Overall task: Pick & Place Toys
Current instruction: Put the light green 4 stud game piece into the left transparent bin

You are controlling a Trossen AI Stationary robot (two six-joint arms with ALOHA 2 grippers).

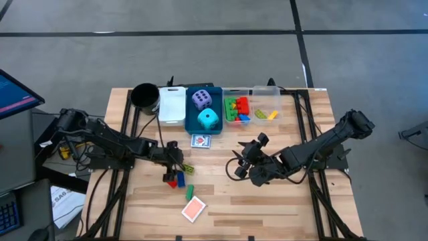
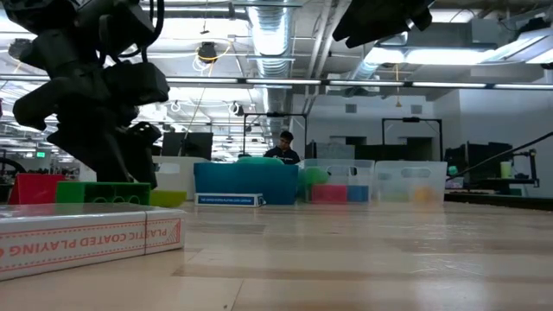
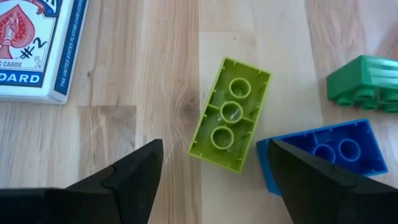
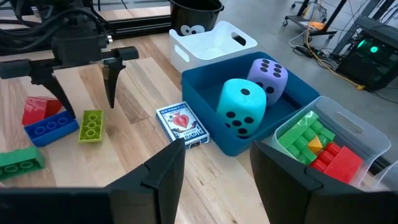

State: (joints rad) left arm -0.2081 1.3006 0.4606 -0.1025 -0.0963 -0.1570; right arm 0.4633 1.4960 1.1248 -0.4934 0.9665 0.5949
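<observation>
Left gripper (image 3: 214, 180) hovers open over the lime brick (image 3: 230, 115), which lies studs-down on the bare table (image 1: 281, 201), hollow underside up, just beside a blue brick (image 3: 323, 155) and near a green brick (image 3: 364, 81). Jaws straddle the brick loosely, nothing held. To grip well, the left arm likely needs to descend straight and square the fingers to the brick's long sides, keeping clear of the blue neighbour. Right gripper (image 4: 214, 168) waits part-open and empty, facing the blue bin (image 4: 205, 102) with its two dice; a boxed card deck (image 4: 183, 124) lies just before that bin.
</observation>
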